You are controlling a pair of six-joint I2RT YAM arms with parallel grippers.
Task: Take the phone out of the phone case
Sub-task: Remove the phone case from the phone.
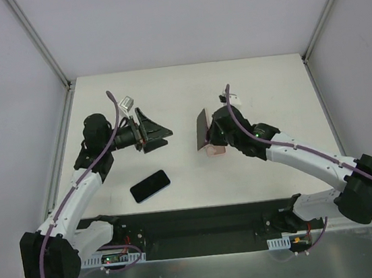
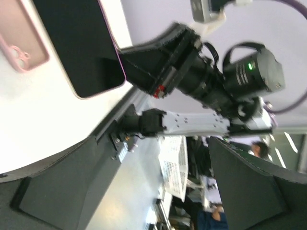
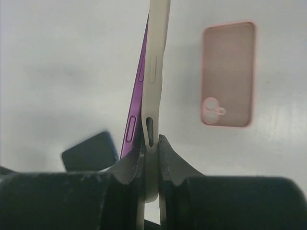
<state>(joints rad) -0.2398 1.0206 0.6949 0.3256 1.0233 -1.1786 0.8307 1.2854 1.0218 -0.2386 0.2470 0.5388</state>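
Note:
My right gripper (image 1: 205,142) (image 3: 151,143) is shut on the edge of a cream phone case (image 3: 156,62) and holds it upright on edge above the table. A purple phone (image 3: 136,103) with a dark screen (image 1: 202,129) (image 2: 81,48) sits in the case, with its lower edge splayed away from it. A separate case shows pinkish below the gripper in the top view (image 1: 213,151). My left gripper (image 1: 158,134) (image 2: 158,191) is open and empty, apart from the phone, to its left.
A separate pink case (image 3: 228,74) (image 2: 19,43) lies flat on the table below my right gripper. A dark phone (image 1: 149,185) (image 3: 91,152) lies flat near the front edge. The black base rail (image 1: 203,221) runs along the near side.

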